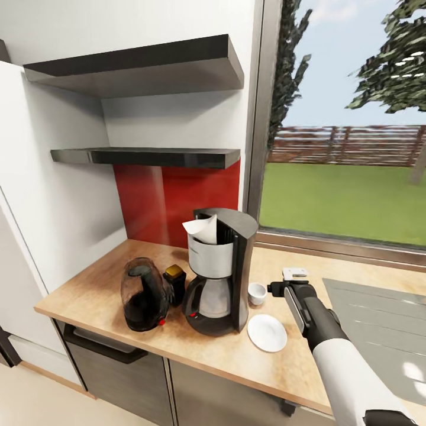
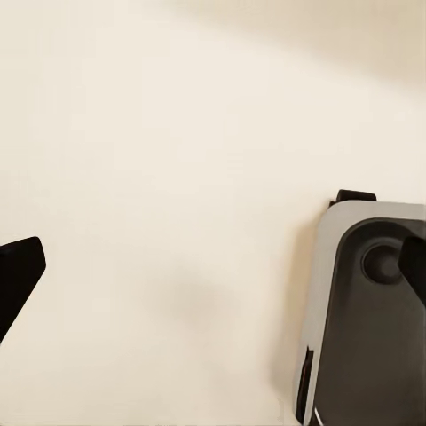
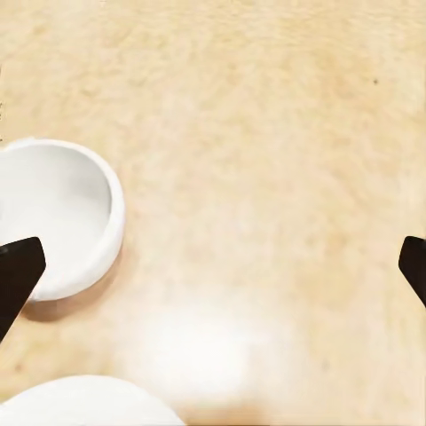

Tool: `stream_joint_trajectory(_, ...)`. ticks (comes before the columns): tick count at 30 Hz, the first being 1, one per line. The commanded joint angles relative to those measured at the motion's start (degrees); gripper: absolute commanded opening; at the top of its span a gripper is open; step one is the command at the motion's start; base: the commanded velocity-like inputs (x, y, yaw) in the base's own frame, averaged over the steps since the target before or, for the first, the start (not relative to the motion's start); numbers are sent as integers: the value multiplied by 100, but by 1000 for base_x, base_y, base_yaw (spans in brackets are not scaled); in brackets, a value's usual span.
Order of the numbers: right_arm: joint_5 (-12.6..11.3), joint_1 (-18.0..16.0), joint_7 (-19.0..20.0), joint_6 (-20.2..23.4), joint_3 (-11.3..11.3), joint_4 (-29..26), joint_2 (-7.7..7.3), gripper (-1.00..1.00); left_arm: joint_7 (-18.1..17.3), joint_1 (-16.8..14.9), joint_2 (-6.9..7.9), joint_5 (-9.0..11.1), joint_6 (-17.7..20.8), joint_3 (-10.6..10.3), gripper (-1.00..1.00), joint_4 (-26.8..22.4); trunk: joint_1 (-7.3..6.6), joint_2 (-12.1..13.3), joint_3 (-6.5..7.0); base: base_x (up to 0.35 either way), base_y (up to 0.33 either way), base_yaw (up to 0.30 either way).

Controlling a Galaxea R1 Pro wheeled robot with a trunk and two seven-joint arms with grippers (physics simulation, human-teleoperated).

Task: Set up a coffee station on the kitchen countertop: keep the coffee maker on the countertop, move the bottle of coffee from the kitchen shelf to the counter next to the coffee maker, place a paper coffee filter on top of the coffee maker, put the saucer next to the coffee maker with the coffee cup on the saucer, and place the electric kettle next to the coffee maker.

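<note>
Your right gripper (image 3: 213, 271) hovers spread wide and empty over the countertop (image 1: 177, 346), just beside the coffee cup (image 1: 257, 293). The cup stands on bare wood to the right of the coffee maker (image 1: 220, 272) (filter (image 1: 202, 229) on top), just behind the saucer (image 1: 267, 332). Your left gripper (image 2: 213, 275) is spread too, holding nothing.

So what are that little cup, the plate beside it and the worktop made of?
The cup and saucer look like glazed white ceramic: plain, smooth, thick-rimmed in the right wrist view. The countertop looks like light wood or a wood-look laminate, with fine grain and a soft sheen. These are simulator renders, so that is only how they look.
</note>
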Motion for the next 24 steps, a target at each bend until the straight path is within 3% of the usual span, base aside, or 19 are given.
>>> stream_joint_trajectory(1, 23, -2, 3, 27, -14, -6, 6, 100, 10, -1, 0, 51, -15, -51, 100, 3, 3, -4, -3, 134, 65, 0)
stream_joint_trajectory(24, 23, -2, 11, 18, -4, 14, 1, 100, -10, -4, 0, 51, -14, -47, 100, 3, 3, -4, -3, 23, 34, 0)
